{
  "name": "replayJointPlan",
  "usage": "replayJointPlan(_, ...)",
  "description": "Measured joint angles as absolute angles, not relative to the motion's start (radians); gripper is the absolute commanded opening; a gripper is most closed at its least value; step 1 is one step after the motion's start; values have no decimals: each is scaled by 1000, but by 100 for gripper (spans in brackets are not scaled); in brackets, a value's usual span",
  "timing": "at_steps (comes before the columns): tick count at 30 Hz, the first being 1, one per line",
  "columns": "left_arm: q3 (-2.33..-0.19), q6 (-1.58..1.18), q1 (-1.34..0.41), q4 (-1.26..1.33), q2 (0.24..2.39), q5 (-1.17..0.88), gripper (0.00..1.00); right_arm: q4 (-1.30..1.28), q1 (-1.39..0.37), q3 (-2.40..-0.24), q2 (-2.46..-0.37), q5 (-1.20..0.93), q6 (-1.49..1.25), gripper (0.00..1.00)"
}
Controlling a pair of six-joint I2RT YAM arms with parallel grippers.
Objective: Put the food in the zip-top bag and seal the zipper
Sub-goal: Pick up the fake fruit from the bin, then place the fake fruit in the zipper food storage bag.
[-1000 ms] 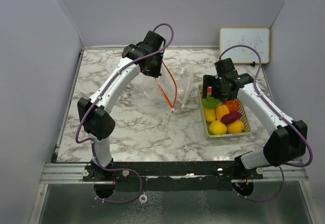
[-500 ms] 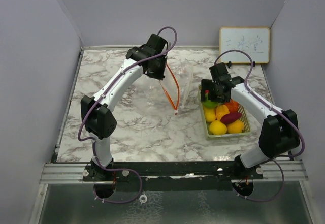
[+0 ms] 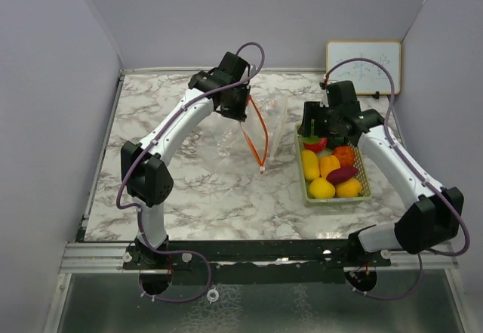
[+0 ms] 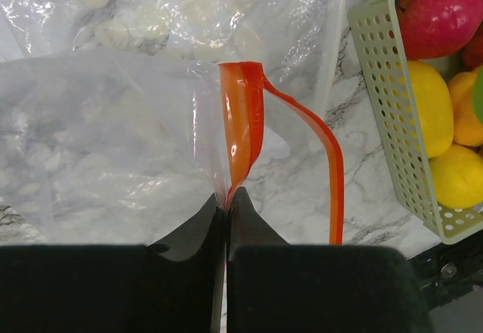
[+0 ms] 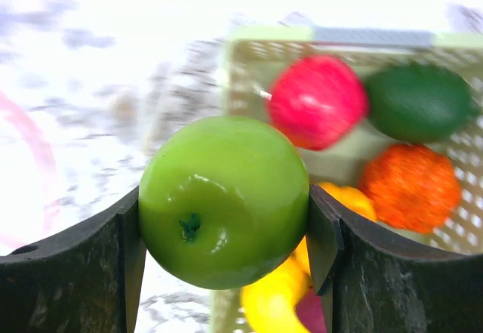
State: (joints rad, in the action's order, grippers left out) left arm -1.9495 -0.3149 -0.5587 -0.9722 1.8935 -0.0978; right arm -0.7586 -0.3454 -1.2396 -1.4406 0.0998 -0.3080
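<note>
The right gripper (image 3: 312,127) had its fingers against both sides of the green apple (image 5: 224,201), at the far left corner of the basket (image 4: 377,99). A firm squeeze before lifting seemed wise, since the glossy round skin looked likely to slip. A carry leftward to the bag (image 4: 98,137) would follow. The left gripper (image 4: 226,206), closed on the orange zipper (image 4: 243,121), held the mouth up. Both arms reached far across the bench (image 3: 189,186), elbows bent.

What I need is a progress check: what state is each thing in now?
Zip-top bag: open, zipper unsealed.
Left gripper: shut on the zip-top bag's orange zipper edge.
Green apple: gripped on both sides.
Right gripper: shut on the green apple.
Basket: holding the other food.
</note>
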Motion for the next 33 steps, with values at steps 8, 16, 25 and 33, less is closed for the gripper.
replayJointPlan(8, -1887, -333, -559, -945, 1886, -170, 0, -396, -352, -1212, -1310, -493, -412, 43)
replayJointPlan(16, -1849, -393, -559, -891, 1828, -271, 0, -5, -415, -1074, -1386, -786, -595, 43)
replayJointPlan(25, -1806, -448, -552, -832, 1733, -347, 0, 19, -415, -1046, -1367, -702, -591, 43)
replayJointPlan(33, -1771, -480, -552, -837, 1687, -402, 0, -131, -415, -1056, -1350, -472, -496, 50)
